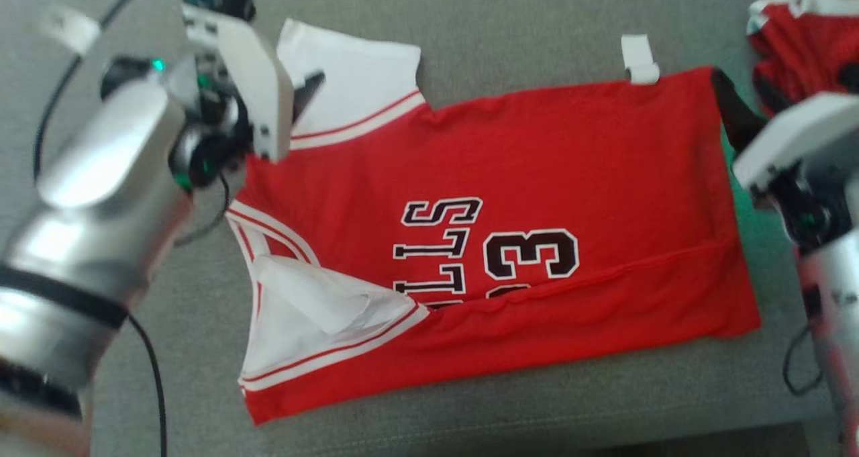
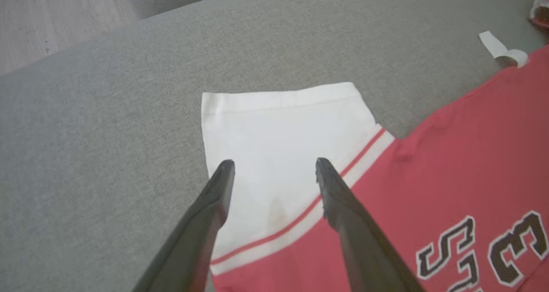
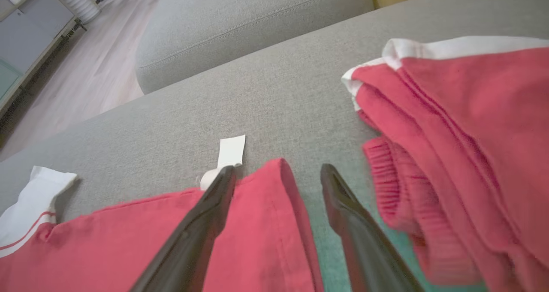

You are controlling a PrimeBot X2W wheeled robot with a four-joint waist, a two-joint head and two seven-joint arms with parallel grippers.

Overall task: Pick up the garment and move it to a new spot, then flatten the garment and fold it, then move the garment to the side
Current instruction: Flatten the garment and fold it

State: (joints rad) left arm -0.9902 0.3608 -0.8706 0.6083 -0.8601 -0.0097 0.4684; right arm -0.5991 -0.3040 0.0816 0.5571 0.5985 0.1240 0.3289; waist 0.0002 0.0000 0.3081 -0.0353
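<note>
Jersey (image 1: 537, 175) is lying flat on the grey cushion (image 1: 537, 21) in the head view, spanning from the left gripper (image 1: 298, 98) to the right gripper (image 1: 735, 115); in the left wrist view, the left gripper's 2 fingers (image 2: 214, 197) are standing apart, holding nothing, the white sleeve (image 2: 279, 124) lying between and beyond their tips; in the right wrist view, the right gripper's 2 fingers (image 3: 343, 206) are standing apart, the jersey's red corner lying between them, a white tag (image 3: 231, 150) just beyond 1 tip, another red garment (image 3: 463, 133) lying outside the other finger.
</note>
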